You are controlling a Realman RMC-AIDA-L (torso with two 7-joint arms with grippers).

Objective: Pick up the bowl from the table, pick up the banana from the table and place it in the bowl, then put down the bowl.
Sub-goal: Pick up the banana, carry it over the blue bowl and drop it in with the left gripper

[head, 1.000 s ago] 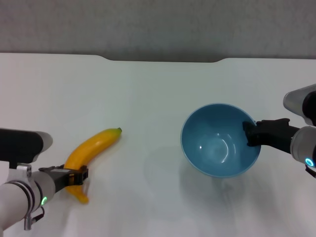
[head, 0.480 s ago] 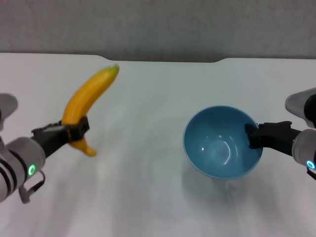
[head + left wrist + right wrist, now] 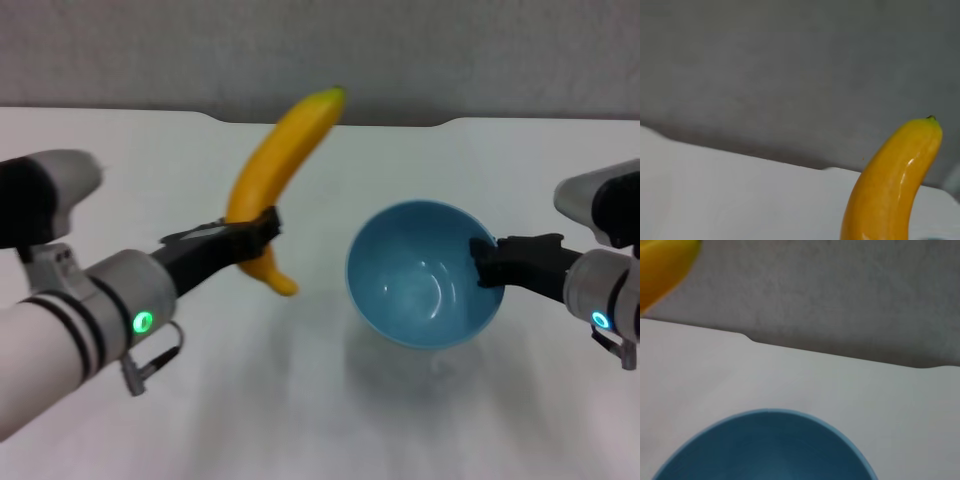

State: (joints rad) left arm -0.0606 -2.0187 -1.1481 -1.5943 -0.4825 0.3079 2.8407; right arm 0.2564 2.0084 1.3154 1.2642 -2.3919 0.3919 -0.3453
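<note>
- Head view: the left gripper [image 3: 262, 238] is clamped around the lower part of the banana [image 3: 283, 160], close to its blunt end, and carries it clear above the table [image 3: 300, 400].
- The banana stands steeply, its long axis leaning up and to the right; the dark stem tip is topmost, the short end hangs just below the jaws.
- The left wrist view shows only the banana's upper half [image 3: 892, 185] rising against the grey wall; the fingers themselves are out of that picture.
- The right gripper [image 3: 483, 263] pinches the right-hand rim of the light-blue bowl [image 3: 420, 285], one finger inside the wall, and the shadow beneath suggests the bowl is held slightly off the table.
- The bowl's mouth tilts toward the left, facing the banana; the right wrist view looks across its rim [image 3: 770, 412].
- The key relation: the bowl lies just right of and lower than the banana, a small gap between them.
- The left arm alone has the fruit, so it must travel right and down.
- Since the banana is longer than the bowl is wide, I judge it will end up leaning across the rim, not lying flat inside.
</note>
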